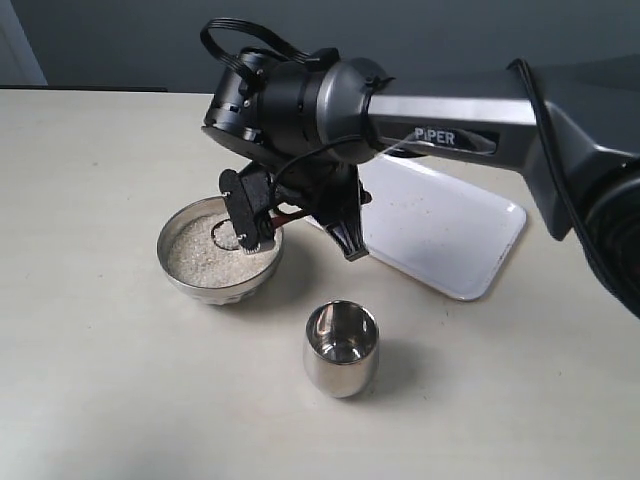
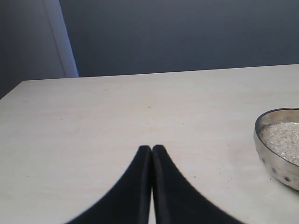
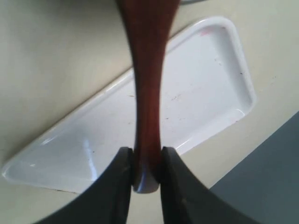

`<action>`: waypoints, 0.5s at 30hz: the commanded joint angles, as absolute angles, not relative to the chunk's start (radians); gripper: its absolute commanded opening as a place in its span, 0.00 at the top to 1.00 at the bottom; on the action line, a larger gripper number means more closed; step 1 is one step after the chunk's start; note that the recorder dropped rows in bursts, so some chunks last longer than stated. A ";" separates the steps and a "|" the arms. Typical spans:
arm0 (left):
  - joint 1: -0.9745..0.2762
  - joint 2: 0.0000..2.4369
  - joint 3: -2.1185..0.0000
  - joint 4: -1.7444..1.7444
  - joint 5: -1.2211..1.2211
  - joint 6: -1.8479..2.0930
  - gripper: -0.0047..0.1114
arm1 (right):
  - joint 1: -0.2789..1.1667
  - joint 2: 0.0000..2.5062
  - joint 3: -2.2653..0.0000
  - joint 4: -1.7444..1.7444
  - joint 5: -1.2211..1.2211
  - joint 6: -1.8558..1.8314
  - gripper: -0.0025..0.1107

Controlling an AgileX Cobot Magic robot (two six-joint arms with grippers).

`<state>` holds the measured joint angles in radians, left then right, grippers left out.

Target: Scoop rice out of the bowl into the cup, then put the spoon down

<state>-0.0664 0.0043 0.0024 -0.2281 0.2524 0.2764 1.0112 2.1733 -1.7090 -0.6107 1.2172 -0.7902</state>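
Note:
The silver bowl stands left of centre, holding pale rice. My right gripper hovers by the bowl's right rim, shut on the reddish-brown spoon. In the right wrist view the gripper pinches the end of the spoon's handle; its scoop is out of that frame. The arm largely hides the scoop end over the bowl. The steel cup stands upright in front, apart from the bowl. My left gripper is shut on nothing above bare table, left of the bowl and its rice.
A white rectangular tray lies flat behind the cup and right of the bowl, partly under the right arm; it also fills the background of the right wrist view, tray. The pale tabletop ends at a dark wall behind.

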 commanded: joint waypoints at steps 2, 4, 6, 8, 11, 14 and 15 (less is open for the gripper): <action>-0.062 0.000 0.000 -0.224 0.241 0.272 0.96 | 1.000 2.162 -1.707 -0.624 1.221 -0.788 0.98; -0.062 0.000 0.000 -0.224 0.241 0.272 0.96 | 0.998 2.172 -1.707 -0.627 1.221 -0.788 0.98; -0.062 0.000 0.000 -0.224 0.241 0.272 0.96 | 0.998 2.188 -1.707 -0.633 1.221 -0.788 0.98; -0.062 0.000 0.000 -0.224 0.241 0.272 0.96 | 0.998 2.201 -1.707 -0.648 1.221 -0.788 0.98; -0.062 0.000 0.000 -0.224 0.241 0.272 0.96 | 0.998 2.213 -1.707 -0.683 1.221 -0.779 0.98; -0.062 0.000 0.000 -0.224 0.241 0.272 0.96 | 0.999 2.216 -1.707 -0.703 1.181 -0.756 0.98; -0.062 0.000 0.000 -0.224 0.241 0.272 0.96 | 0.999 2.216 -1.707 -0.716 1.168 -0.745 0.98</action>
<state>-0.0664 0.0043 0.0024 -0.2281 0.2524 0.2764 1.0022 2.2175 -1.7072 -0.6806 1.2017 -0.7708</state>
